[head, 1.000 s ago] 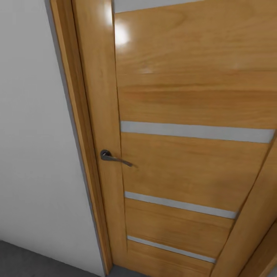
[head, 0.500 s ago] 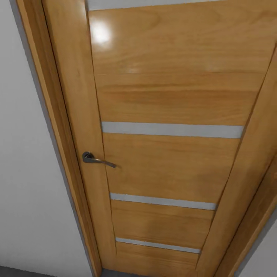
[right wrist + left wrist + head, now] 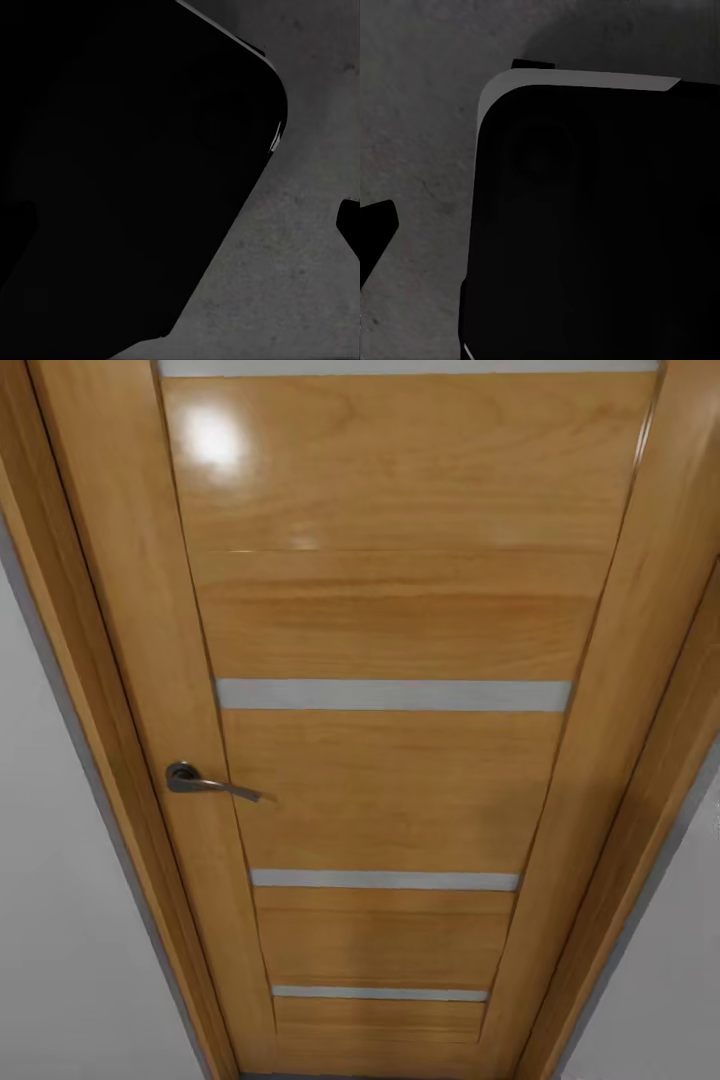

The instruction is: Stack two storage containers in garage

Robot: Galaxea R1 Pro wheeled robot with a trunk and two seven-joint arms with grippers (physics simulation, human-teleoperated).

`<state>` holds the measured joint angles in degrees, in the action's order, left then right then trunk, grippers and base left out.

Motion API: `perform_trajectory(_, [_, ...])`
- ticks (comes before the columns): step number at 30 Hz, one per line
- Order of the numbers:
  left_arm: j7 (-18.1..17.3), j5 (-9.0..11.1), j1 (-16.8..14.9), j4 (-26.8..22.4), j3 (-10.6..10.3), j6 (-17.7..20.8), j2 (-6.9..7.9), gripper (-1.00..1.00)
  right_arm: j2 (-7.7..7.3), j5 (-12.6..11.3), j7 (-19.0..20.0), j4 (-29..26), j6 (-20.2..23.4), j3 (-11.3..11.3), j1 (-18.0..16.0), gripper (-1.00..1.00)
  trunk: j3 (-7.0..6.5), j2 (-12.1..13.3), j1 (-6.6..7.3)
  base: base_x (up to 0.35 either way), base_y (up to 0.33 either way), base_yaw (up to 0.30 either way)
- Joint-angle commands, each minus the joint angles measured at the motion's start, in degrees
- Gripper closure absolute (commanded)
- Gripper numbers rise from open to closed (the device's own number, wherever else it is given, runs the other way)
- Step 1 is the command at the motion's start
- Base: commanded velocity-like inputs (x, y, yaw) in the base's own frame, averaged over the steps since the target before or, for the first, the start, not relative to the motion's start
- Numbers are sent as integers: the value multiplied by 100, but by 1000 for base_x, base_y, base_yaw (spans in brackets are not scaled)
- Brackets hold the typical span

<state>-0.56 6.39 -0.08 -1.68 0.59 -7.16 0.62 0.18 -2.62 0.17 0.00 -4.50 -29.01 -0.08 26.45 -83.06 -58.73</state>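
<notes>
The two storage containers are out of view. A closed honey-coloured wooden door (image 3: 400,620) with pale horizontal strips stands close in front of me in the head view. Its grey lever handle (image 3: 205,782) is on the left side. In the left wrist view my left gripper (image 3: 540,232) hangs open over the dark grey speckled floor (image 3: 420,112), with one black fingertip (image 3: 376,229) at the picture's edge. My right gripper (image 3: 184,217) is open too, its fingertip (image 3: 349,225) over the same concrete floor (image 3: 300,285). Nothing is held between either pair of fingers.
The wooden door frame (image 3: 90,690) runs down both sides of the door, with plain white wall (image 3: 60,960) to the left and right of it. My own black base (image 3: 600,225) lies under both grippers, as the right wrist view's base (image 3: 127,165) confirms.
The head camera has swung, so the door and handle sit further left in the picture and the right door frame has come into view. The door itself stays shut.
</notes>
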Motion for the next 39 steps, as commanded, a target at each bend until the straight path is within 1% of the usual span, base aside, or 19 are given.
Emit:
perform_trajectory(1, [-6, 48, -1, 1, 1, -14, 0, -100, 0, -28, 1, 0, -16, -25, -1, -100, 4, -2, 0, 0, 0, -71])
perform_trajectory(27, [1, 55, -1, 1, 3, -14, 4, -100, -9, 13, 8, 0, -15, -60, -1, -100, 4, -2, 0, 0, 0, -6])
perform_trajectory(28, [-5, 50, -3, -33, 10, -15, -13, -100, -42, 22, 42, -33, -48, -38, -1, -100, 4, -2, 0, 0, 0, 0])
perform_trajectory(32, [-5, 57, -6, -162, 6, -19, -2, -100, -170, 31, 95, -102, -104, -62, -1, -100, 4, -2, 0, 0, 0, 0])
perform_trajectory(37, [-6, 64, -9, -99, 3, -22, 8, -100, -8, 49, 3, 26, 58, -93, -1, -100, 4, -2, 0, 0, 0, 0])
perform_trajectory(39, [-6, 64, -10, -97, 5, -22, 8, -100, 19, 50, -3, 31, 83, -95, -1, -100, 4, -2, 0, 0, 0, 0])
